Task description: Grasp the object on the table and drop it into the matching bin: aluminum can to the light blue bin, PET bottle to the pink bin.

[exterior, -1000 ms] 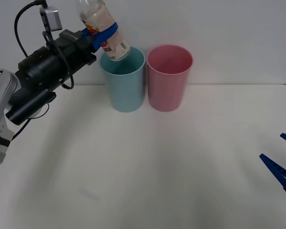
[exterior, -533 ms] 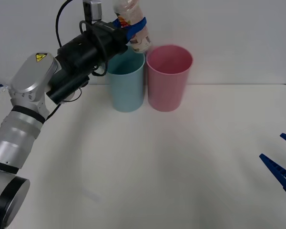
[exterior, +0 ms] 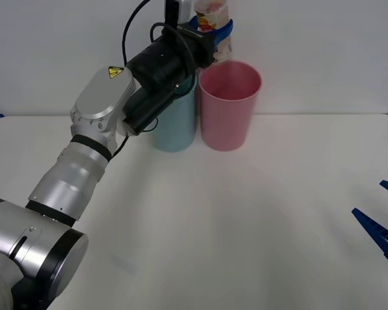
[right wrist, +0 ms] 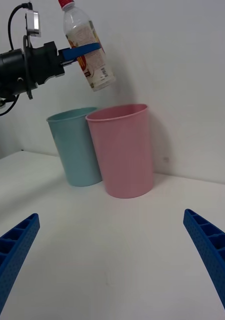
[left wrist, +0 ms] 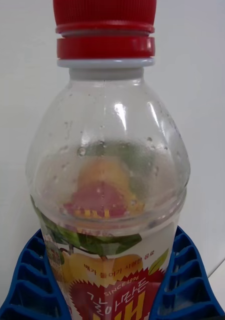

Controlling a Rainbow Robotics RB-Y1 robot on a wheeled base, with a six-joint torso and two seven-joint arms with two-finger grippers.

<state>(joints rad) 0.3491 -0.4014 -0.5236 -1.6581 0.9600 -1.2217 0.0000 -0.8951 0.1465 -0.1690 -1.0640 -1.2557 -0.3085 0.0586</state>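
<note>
The PET bottle (exterior: 215, 22), clear with a red cap and a red-and-yellow label, hangs nearly upright, cap up, in my left gripper (exterior: 213, 28), which is shut on its body. It hovers over the left part of the pink bin's (exterior: 229, 110) mouth, clear of the rim. The right wrist view has the bottle (right wrist: 88, 50) above the pink bin (right wrist: 123, 152). Beside it stands the light blue bin (exterior: 176, 126), partly behind my left arm. In the left wrist view blue fingers (left wrist: 27, 282) clasp the bottle (left wrist: 107, 165). My right gripper (exterior: 368, 199) waits open at the table's right edge.
Both bins stand side by side at the back of the white table (exterior: 233, 219), against a plain wall. My left arm stretches diagonally from the front left to the bins. Open tabletop lies between the bins and my right gripper (right wrist: 111, 215).
My left arm has swung right, carrying the bottle from above the light blue bin to above the pink bin, and the bottle has turned more upright. The right arm has not moved.
</note>
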